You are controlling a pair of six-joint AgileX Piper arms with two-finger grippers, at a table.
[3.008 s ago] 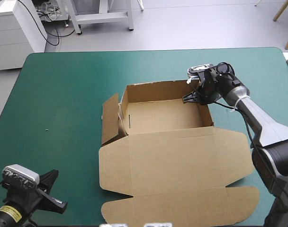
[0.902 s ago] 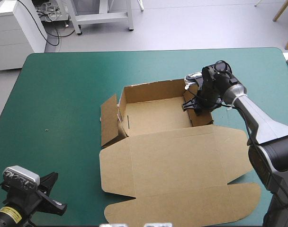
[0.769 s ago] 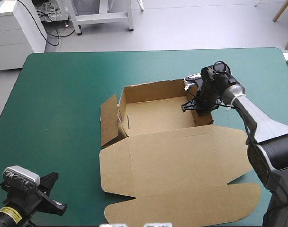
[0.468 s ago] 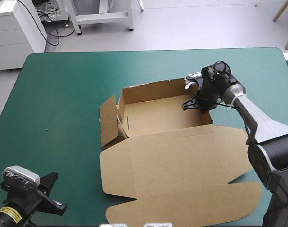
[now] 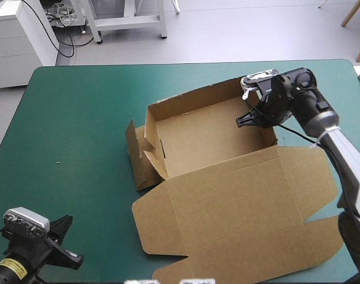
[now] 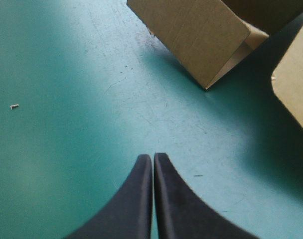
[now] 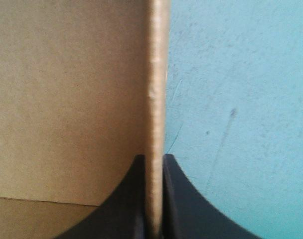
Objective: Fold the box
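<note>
The brown box is an open tray, being lifted by its right wall over the middle of the table, turned a little, with its wide lid open toward the near edge. My right gripper is at the tray's right wall and is shut on it; in the right wrist view the wall's edge runs up between the two black fingers. The box's left side flap stands loose and tilted. My left gripper is shut with nothing in it, low at the table's near left corner, with the box's flap ahead of it.
The teal-green cover lies bare to the left of the box. A small pale speck lies on it near the left side. The lid's rounded tabs reach the table's near edge.
The right gripper has pulled the box's right wall toward the right and far side, and the whole box has swung round with it. The left arm has stayed put.
</note>
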